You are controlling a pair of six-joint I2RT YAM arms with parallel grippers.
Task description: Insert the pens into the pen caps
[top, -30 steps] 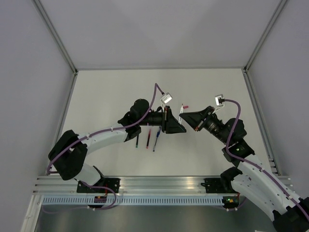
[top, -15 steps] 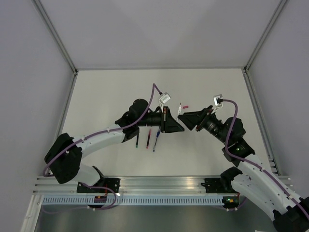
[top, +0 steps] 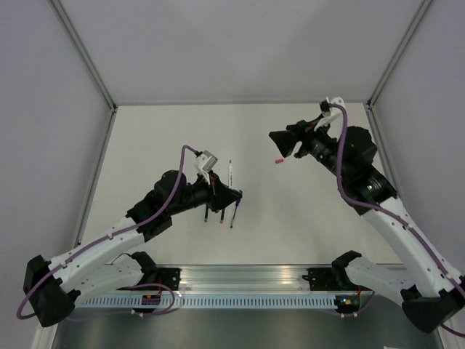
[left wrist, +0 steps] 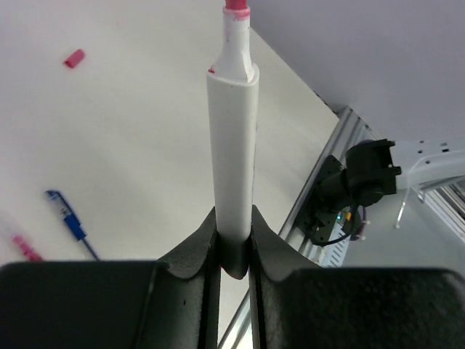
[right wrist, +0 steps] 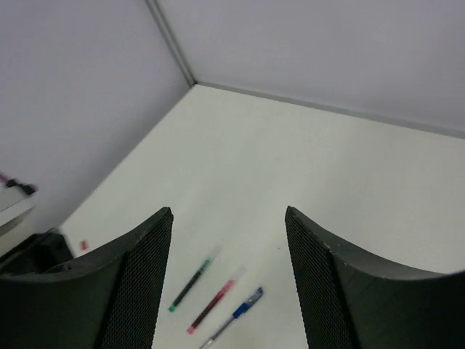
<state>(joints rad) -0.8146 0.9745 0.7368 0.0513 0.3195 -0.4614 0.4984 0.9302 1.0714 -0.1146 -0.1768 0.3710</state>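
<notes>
My left gripper (top: 234,195) is shut on a white pen (top: 230,173) with a red end. In the left wrist view the pen (left wrist: 232,145) stands straight out from between the jaws of that gripper (left wrist: 234,218). Three more pens lie side by side on the table, green (top: 206,214), red (top: 221,217) and blue (top: 233,218). They also show in the right wrist view as green (right wrist: 190,285), red (right wrist: 214,305) and blue (right wrist: 236,320). A small red pen cap (top: 277,161) (left wrist: 73,58) lies alone on the table. My right gripper (top: 278,142) (right wrist: 227,218) hangs open and empty above it.
The white table (top: 160,138) is walled on three sides by grey panels, with metal posts in the far corners. An aluminium rail (top: 247,280) that carries both arm bases runs along the near edge.
The right gripper opened, let go of the white pen and rose toward the far right. The left arm drew back toward the near left, carrying the pen away from the table's middle.
</notes>
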